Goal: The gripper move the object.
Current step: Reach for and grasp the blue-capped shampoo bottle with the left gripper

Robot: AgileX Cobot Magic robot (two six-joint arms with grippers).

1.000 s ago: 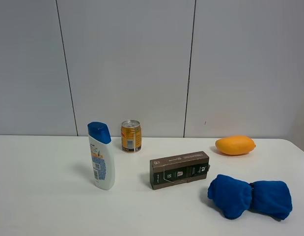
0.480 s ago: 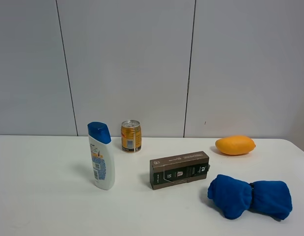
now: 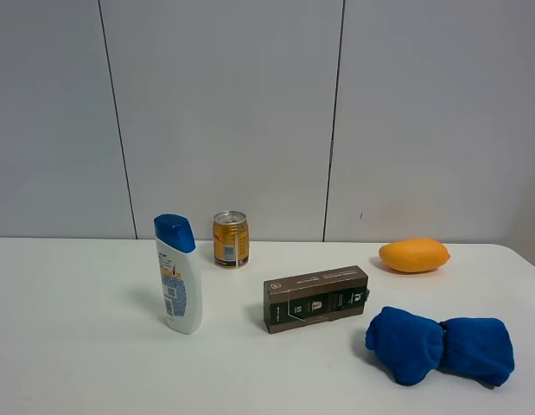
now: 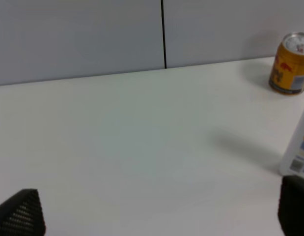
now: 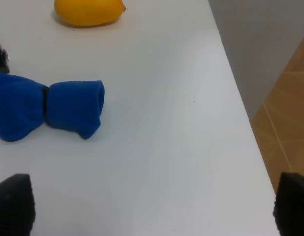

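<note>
The tall white shampoo bottle [image 3: 178, 274] with a blue cap stands upright on the white table [image 3: 85, 346], left of middle. Its lower white edge shows in the left wrist view [image 4: 300, 152]. Neither arm shows in the exterior high view. My left gripper [image 4: 156, 216] is open and empty; its fingertips [image 4: 21, 214] stand far apart, well above the bare table left of the bottle. My right gripper [image 5: 152, 206] is open and empty too, with its fingertips [image 5: 12, 204] wide apart near the table's right edge.
A small gold can [image 3: 231, 239] stands behind the bottle, also in the left wrist view [image 4: 290, 63]. A dark box [image 3: 316, 298] lies mid-table. A yellow mango [image 3: 413, 255] [image 5: 89, 11] and a blue rolled cloth [image 3: 438, 346] [image 5: 46, 108] lie at the right. The table's right edge [image 5: 235, 98] drops to the floor.
</note>
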